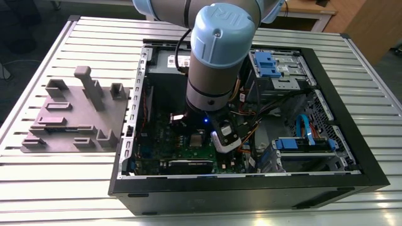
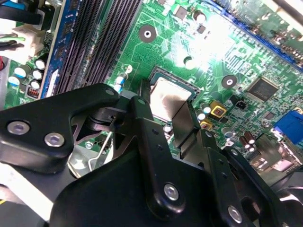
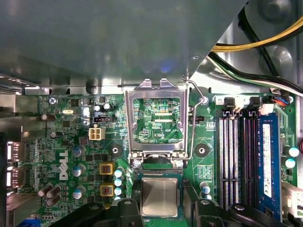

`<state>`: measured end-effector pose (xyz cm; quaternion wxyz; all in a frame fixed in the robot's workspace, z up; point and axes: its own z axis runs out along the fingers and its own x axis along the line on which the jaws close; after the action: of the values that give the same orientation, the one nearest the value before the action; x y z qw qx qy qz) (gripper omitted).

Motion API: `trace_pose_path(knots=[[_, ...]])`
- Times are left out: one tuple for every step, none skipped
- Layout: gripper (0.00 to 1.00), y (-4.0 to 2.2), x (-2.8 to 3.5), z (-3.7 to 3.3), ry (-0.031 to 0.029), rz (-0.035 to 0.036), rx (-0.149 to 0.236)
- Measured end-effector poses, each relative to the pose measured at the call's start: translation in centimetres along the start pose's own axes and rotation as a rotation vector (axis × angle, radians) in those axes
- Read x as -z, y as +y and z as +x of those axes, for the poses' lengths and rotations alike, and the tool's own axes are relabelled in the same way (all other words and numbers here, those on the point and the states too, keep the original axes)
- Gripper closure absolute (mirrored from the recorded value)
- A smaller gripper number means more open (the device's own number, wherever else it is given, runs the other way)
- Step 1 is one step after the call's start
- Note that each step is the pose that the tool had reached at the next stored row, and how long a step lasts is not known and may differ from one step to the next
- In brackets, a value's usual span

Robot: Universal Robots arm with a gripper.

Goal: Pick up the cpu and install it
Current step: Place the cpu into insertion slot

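The cpu point(image 3: 159, 196) point(image 2: 166, 97) is a small silver square lying level in the dark socket frame on the green motherboard point(image 3: 71, 142). My gripper point(image 3: 161, 204) point(image 2: 163, 106) straddles it, one black finger point(image 2: 144, 94) against one edge and the other finger point(image 2: 183, 120) against the opposite edge, shut on it. The socket's metal-framed bracket point(image 3: 129, 118) stands flipped open just beyond the chip. In the exterior view the gripper point(image 1: 225, 141) reaches down into the open black computer case point(image 1: 251, 188).
Black memory slots and a blue-labelled stick point(image 3: 266, 156) run beside the socket. A grey metal box point(image 3: 118, 38) overhangs the board, with yellow and black cables point(image 3: 265, 42) nearby. Outside the case, a grey parts fixture point(image 1: 75, 113) sits on the slatted table at the exterior view's left.
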<state>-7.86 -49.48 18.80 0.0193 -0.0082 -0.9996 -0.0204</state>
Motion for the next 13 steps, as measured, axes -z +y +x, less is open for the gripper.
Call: trace_pose_path(knots=[[0.57,0.00,0.00,0.00,0.0000,0.0000,0.000],[0.57,0.00,-0.01,0.00,0.0000,0.0000,0.000],[0.57,0.00,-0.02,0.00,0.0000,0.0000,0.000],[0.56,0.00,-0.04,-0.01,-0.0004,-0.0005,0.000],[0.56,0.01,-0.07,-0.03,-0.0008,-0.0009,0.000],[0.56,0.01,-0.07,-0.02,-0.0004,-0.0008,0.000],[0.49,0.01,-0.07,-0.02,-0.0002,-0.0007,0.000],[0.49,0.00,-0.06,-0.01,-0.0002,-0.0005,0.000],[0.49,0.00,-0.05,-0.01,-0.0001,-0.0004,0.000],[0.49,0.00,-0.05,-0.02,0.0001,-0.0004,0.000],[0.49,0.01,-0.01,-0.04,0.0012,-0.0005,0.000],[0.49,0.01,0.06,-0.08,0.0041,-0.0009,0.000],[0.49,0.03,0.17,-0.12,0.0083,-0.0013,0.000]])
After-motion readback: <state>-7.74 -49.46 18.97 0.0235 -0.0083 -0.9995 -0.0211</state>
